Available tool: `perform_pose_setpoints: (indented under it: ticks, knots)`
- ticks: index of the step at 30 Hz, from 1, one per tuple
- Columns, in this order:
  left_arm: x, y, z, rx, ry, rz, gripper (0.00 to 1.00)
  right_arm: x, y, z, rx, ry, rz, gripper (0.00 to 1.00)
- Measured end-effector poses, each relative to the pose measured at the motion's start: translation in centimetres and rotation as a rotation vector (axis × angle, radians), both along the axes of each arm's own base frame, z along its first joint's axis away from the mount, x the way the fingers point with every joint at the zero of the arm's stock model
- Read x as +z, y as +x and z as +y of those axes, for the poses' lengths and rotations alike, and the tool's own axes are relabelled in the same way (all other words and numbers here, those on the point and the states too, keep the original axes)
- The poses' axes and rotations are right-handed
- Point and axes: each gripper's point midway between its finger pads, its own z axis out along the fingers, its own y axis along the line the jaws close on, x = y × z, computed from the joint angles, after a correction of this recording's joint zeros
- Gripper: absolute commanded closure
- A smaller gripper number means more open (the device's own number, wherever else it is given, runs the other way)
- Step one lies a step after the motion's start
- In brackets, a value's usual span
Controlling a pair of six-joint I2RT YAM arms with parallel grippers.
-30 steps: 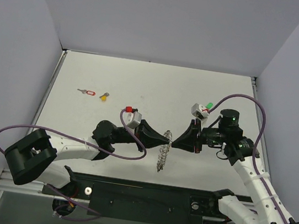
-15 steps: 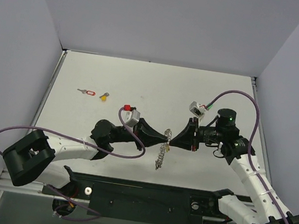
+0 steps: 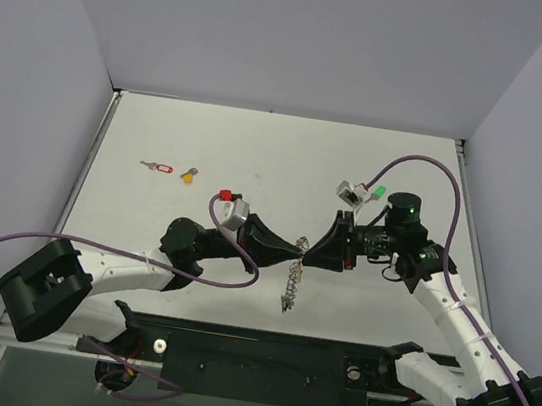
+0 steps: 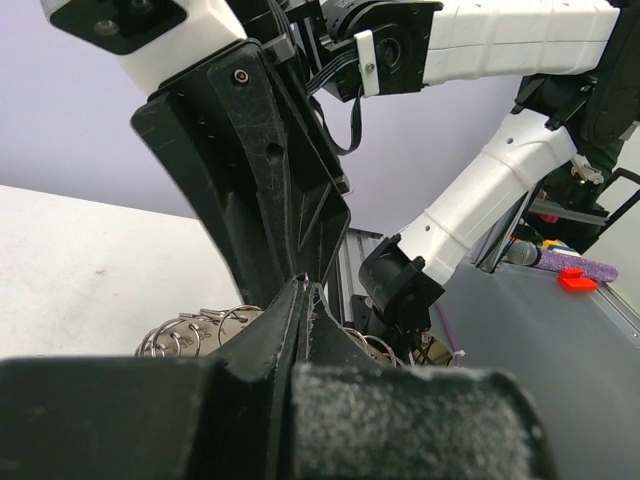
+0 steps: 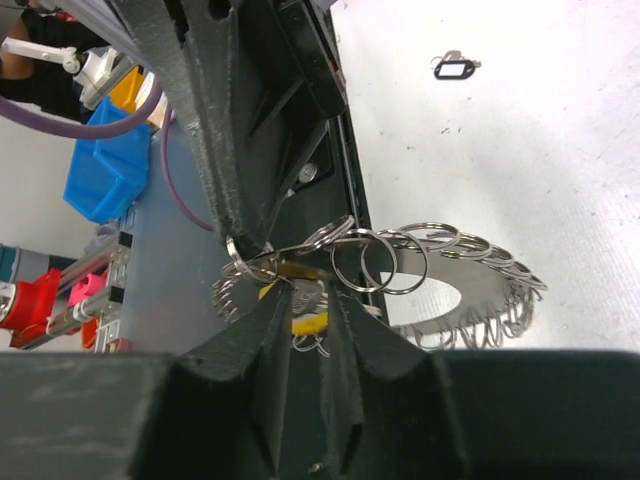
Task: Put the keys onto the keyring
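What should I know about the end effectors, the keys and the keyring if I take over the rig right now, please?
Left end effector: shut on the keyring, held up; its loose links trail down toward the table.
Right end effector: jaws a narrow gap apart at the held ring, a yellow piece, perhaps a key head, between them; grip unclear.
Far left on the table: red-tagged key and yellow key, lying free.
Done: keyring lifted and presented.
Left: finish this threading, then fetch and thread both table keys.
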Motion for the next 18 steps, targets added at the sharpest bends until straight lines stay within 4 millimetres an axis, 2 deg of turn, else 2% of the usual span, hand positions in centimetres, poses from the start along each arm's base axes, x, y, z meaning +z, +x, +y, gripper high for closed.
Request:
perform_pose_setpoints:
  ticks: [4, 8, 12, 18]
  knots:
    - [0.4, -0.1, 0.1, -0.003, -0.01, -0.006, 1.0, 0.1, 0.5, 0.1, -0.025, -0.011, 0.0, 0.72]
    - [0.5, 0.1, 0.4, 0.01, -0.019, -0.013, 1.0, 1.0, 1.3, -0.4, -0.048, -0.001, -0.034, 0.66]
    - [-0.2, 0.0, 0.6, 0.006, -0.005, -0.004, 1.0, 2.4, 2.0, -1.1, -0.055, 0.022, -0.151, 0.61]
    - [-0.6, -0.1, 0.6, 0.003, 0.002, 0.001, 1.0, 2.9, 1.3, -1.2, -0.013, 0.027, -0.32, 0.58]
